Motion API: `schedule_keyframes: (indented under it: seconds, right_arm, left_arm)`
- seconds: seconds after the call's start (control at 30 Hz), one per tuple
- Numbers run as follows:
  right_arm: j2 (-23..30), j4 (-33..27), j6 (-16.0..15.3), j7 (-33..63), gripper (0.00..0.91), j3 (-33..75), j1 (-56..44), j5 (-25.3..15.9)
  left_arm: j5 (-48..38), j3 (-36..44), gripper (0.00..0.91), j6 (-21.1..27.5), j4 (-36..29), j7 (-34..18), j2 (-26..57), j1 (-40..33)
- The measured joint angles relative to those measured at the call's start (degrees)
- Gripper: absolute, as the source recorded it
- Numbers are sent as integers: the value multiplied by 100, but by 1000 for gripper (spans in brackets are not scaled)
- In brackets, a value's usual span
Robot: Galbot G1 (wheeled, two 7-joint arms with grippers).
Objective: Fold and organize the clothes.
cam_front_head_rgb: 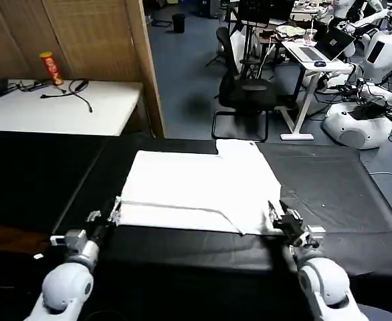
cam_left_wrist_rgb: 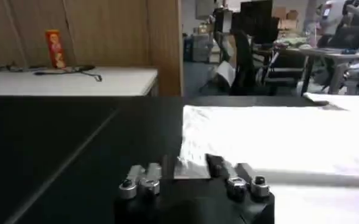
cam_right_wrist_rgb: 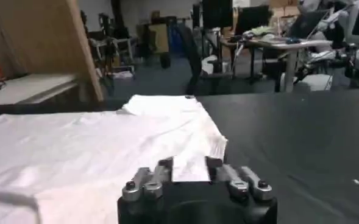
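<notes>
Head view: left gripper [cam_front_head_rgb: 114, 212] and right gripper [cam_front_head_rgb: 274, 215] pinch the T-shirt's [cam_front_head_rgb: 196, 190] near corners.

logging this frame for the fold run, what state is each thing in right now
T-shirt: lying flat on the black table, plain white side up, partly folded, near edge between both grippers
left gripper: at the shirt's near left corner, jaws either side of the cloth edge
right gripper: at the shirt's near right corner, jaws either side of the cloth edge
office chair: standing upright behind the table, unoccupied
</notes>
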Motion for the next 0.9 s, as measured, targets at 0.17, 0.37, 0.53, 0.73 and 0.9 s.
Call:
schedule_keyframes:
  seconds: [0.17,0.37,0.53,0.73,0.9]
  right_arm:
    - [30,59,26,-3,663,58,-402,-1]
    - [81,18,77,-4,146,60,-509,-66]
    - [94,9,77,1,68,26,-558,-131]
    - [89,131,22,140,39,22,-667,-138]
    - [21,519,-293,337,39,97,-919,-139]
  left_arm:
    - [-392,-67,878,136,-115,63,83,244]
    - [-611,-130,10,153,-8,78,86,292]
    - [-687,-164,0,149,60,60,87,308]
    - [-682,-169,0,162,14,40,101,365]
    - [-614,-199,0,264,-163,-113,161,505]
